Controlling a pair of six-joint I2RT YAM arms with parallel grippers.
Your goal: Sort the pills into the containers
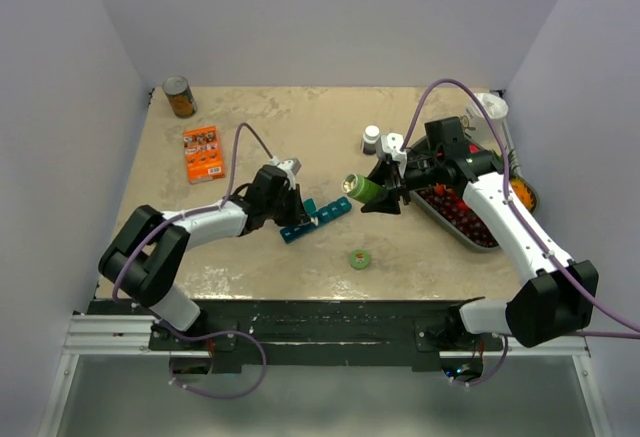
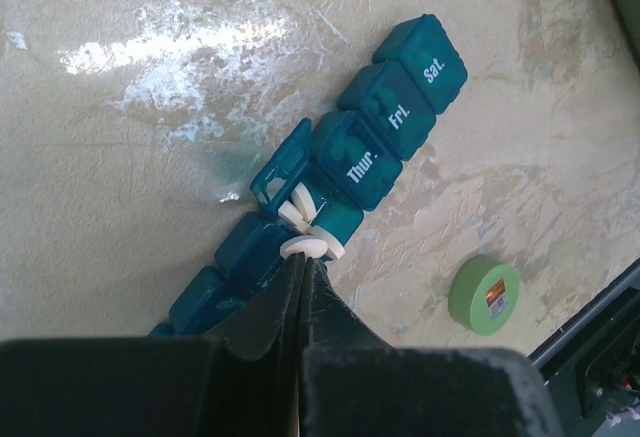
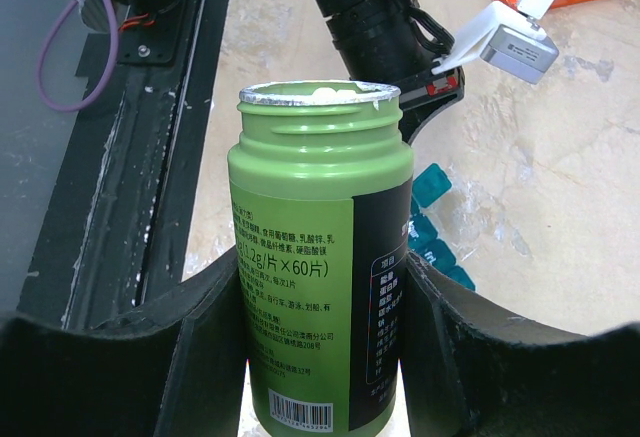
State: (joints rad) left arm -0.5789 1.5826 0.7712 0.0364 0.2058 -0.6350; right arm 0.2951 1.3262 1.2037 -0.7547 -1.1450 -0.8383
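Note:
The teal pill organiser (image 1: 318, 215) (image 2: 395, 122) lies mid-table, one lid (image 2: 283, 171) near its middle flipped up. White pills (image 2: 302, 209) sit in that open compartment. Another white pill (image 2: 314, 248) rests at the compartment's near rim, right against the tips of my left gripper (image 2: 303, 260) (image 1: 290, 200), whose jaws are pressed together with nothing between them. My right gripper (image 3: 322, 292) (image 1: 388, 192) is shut on an uncapped green pill bottle (image 3: 320, 157) (image 1: 360, 187), tipped with its mouth toward the organiser (image 3: 432, 239); white pills show at its mouth.
The green bottle's cap (image 1: 360, 258) (image 2: 484, 294) lies in front of the organiser. A small dark white-capped bottle (image 1: 372, 138) stands behind the right gripper. A grey tray (image 1: 428, 209) of red fruit sits at right. An orange box (image 1: 203, 152) and a can (image 1: 180, 97) are far left.

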